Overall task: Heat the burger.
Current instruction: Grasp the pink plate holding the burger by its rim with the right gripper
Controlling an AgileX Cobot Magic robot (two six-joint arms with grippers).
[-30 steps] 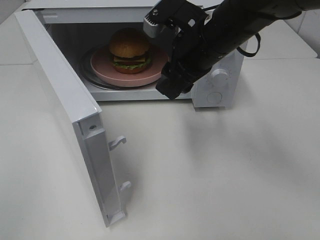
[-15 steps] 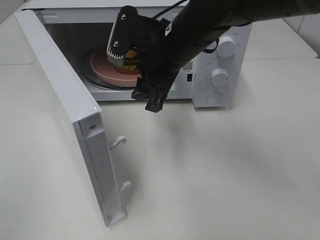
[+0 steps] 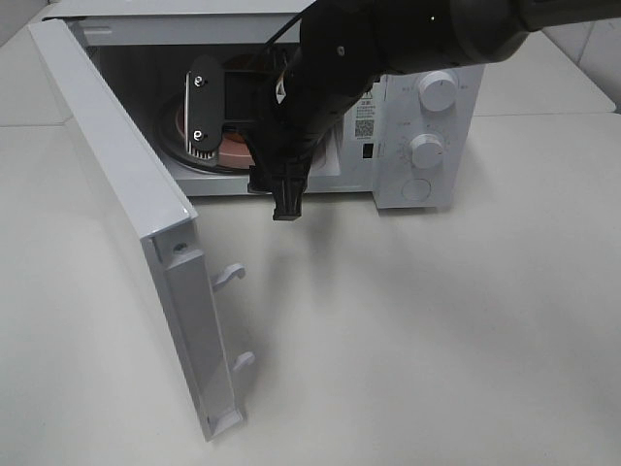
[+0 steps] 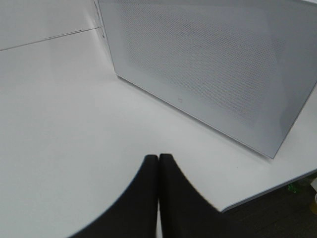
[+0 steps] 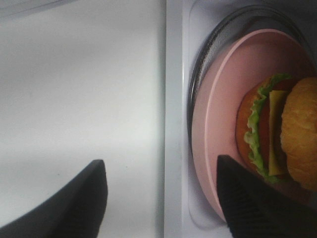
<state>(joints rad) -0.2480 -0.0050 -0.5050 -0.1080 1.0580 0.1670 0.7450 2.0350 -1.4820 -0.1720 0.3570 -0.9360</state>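
White tabletop (image 3: 437, 340) runs all round. Over it my right gripper (image 5: 163, 198) hangs with its fingers (image 5: 84, 208) spread wide and nothing between them, pointing down just at the front sill of the microwave (image 3: 427, 146). A second ago this arm stood before the dials on the right, and the high camera saw straight into the cavity. Since then it has swung left across the open mouth and now hides most of the inside from above. I take that to mean the loading is not yet over: I am still at the plate in the oven's mouth, and shutting the door (image 3: 126, 194), which stands wide open on the left, and setting a dial come after. The burger (image 5: 287, 134) sits inside the cavity on the pink plate (image 5: 223, 99), which rests on the glass turntable (image 5: 208, 54). It has a glossy golden-brown bun, a frill of green lettuce, a yellow cheese slice and a red-brown layer beneath, all stacked straight. My left gripper (image 4: 158, 198) waits low over the table with its fingers pressed together, facing a white dotted panel that I judge to be the door's outer face.
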